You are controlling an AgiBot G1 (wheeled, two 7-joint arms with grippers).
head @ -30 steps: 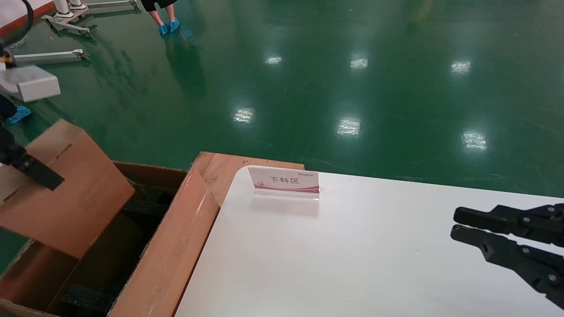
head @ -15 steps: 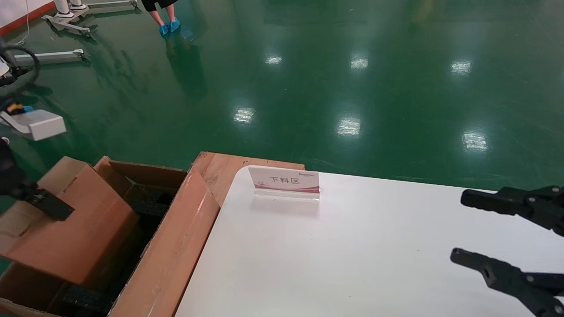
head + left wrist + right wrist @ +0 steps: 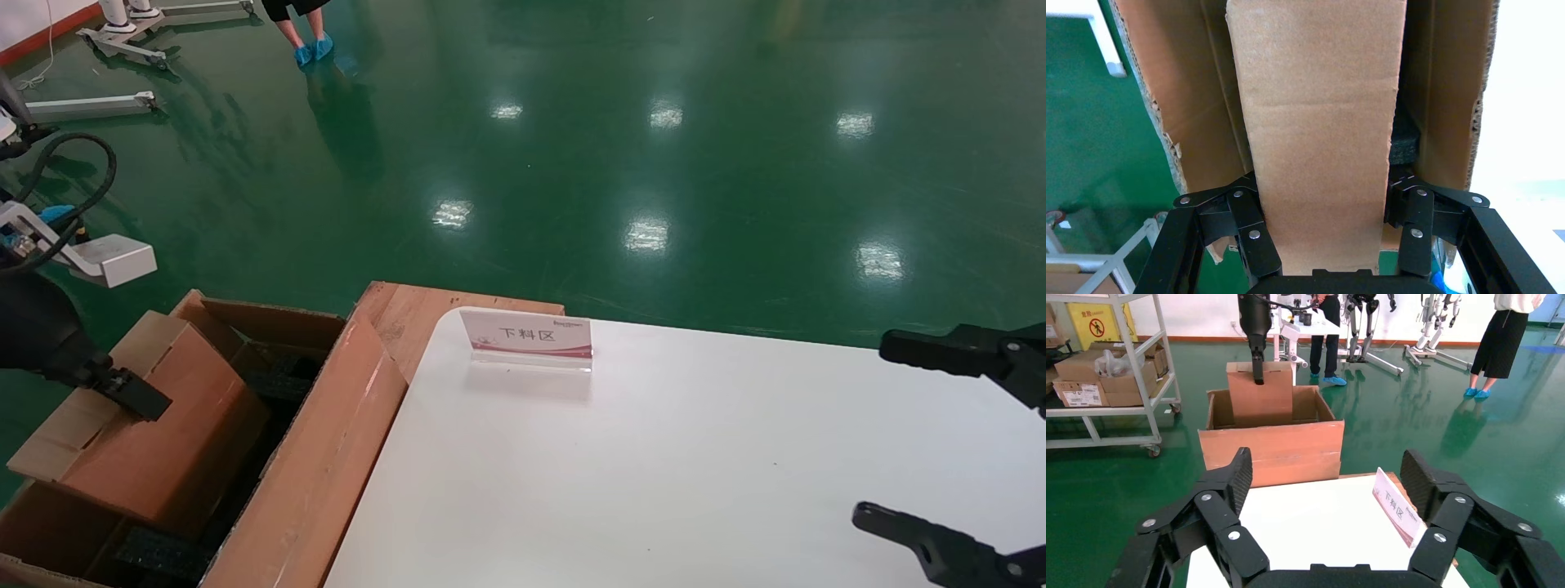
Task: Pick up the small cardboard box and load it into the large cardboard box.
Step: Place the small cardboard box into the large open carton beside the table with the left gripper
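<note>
My left gripper is shut on the small cardboard box, a plain brown carton. It holds the box tilted and partly down inside the large cardboard box, which stands beside the table's left edge. In the left wrist view the fingers press both sides of the small box, with black foam below. My right gripper is wide open and empty over the table's right side. The right wrist view shows it open, and farther off the left gripper, the small box and the large box.
A white table carries a standing label sign. A wooden board lies between the table and the carton. A wheeled rack with boxes stands beyond the carton. People stand on the green floor.
My left gripper has lowered the small box from above the large carton down into it. My right gripper's fingers have spread from nearly closed to wide open.
</note>
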